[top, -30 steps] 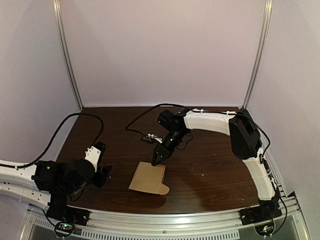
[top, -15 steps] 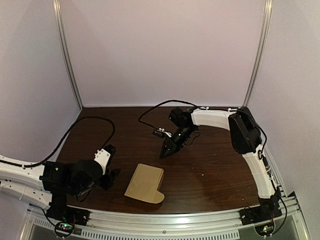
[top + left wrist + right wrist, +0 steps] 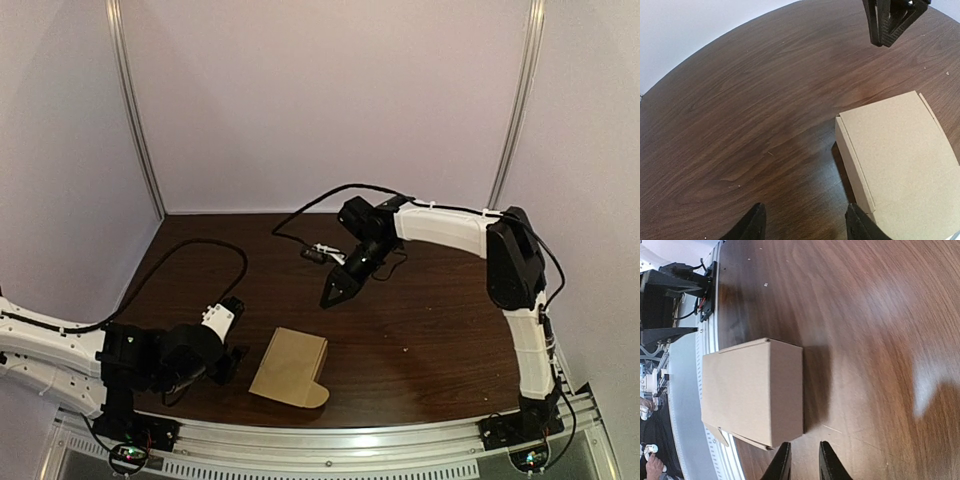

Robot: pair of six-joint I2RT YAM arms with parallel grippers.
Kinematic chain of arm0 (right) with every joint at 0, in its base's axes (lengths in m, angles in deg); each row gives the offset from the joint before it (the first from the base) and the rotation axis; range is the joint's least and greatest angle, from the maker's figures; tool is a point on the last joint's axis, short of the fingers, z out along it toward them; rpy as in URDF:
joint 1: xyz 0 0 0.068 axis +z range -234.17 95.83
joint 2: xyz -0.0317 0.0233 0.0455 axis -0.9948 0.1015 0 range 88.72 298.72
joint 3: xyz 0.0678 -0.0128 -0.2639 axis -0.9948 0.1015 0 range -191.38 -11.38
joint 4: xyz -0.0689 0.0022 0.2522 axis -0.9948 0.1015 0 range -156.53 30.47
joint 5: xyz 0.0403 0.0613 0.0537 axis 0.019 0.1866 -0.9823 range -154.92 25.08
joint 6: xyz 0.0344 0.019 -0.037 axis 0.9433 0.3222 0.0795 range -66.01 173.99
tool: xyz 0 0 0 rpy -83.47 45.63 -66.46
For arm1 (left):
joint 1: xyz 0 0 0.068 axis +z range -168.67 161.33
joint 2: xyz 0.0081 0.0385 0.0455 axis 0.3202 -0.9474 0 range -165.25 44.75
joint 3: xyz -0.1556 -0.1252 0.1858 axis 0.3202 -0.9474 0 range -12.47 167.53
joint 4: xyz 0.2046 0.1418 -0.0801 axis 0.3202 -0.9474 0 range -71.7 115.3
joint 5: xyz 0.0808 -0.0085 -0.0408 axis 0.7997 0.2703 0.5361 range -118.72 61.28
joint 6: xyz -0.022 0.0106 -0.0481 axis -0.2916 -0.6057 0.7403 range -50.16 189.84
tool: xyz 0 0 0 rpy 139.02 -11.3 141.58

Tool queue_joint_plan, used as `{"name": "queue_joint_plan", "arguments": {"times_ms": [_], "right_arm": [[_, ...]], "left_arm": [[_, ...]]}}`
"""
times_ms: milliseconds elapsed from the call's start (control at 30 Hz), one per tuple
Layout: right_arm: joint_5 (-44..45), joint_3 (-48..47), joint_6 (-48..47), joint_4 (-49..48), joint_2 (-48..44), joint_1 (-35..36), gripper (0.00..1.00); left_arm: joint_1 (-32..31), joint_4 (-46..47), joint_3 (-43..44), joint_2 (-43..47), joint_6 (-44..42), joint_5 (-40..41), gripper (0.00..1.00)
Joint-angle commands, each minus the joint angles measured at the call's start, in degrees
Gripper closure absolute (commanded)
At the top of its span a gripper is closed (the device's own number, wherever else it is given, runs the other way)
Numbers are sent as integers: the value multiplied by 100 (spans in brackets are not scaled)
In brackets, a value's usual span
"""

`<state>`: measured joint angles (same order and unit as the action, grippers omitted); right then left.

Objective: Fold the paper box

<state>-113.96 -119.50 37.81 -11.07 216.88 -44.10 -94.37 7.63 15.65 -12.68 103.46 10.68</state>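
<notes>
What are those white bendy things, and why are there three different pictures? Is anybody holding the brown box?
Those are two robot arms, bolted to the near edge of a dark wooden table. Each arm ends in a hand with two fingers. The big picture comes from a camera above and behind the arms. The other two come from small cameras on the wrists, so you look along each hand's own fingers. A brown paper box lies on the table, near the front edge. Nobody is holding it. The left hand is low beside the box, fingers open and empty. The right hand is farther back, fingers nearly together, and it is empty too. Their job is to fold that box.
</notes>
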Motion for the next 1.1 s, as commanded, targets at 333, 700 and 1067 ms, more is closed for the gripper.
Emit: {"name": "queue_joint_plan", "arguments": {"times_ms": [333, 700, 1067], "right_arm": [[139, -342, -596, 430, 207, 970, 83], [326, -390, -436, 475, 530, 909, 85], [31, -348, -262, 454, 634, 392, 85]], "left_arm": [[-3, -403, 78, 382, 640, 451, 43], [0, -689, -123, 975, 774, 695, 42], [-5, -543, -149, 726, 705, 391, 39]]}}
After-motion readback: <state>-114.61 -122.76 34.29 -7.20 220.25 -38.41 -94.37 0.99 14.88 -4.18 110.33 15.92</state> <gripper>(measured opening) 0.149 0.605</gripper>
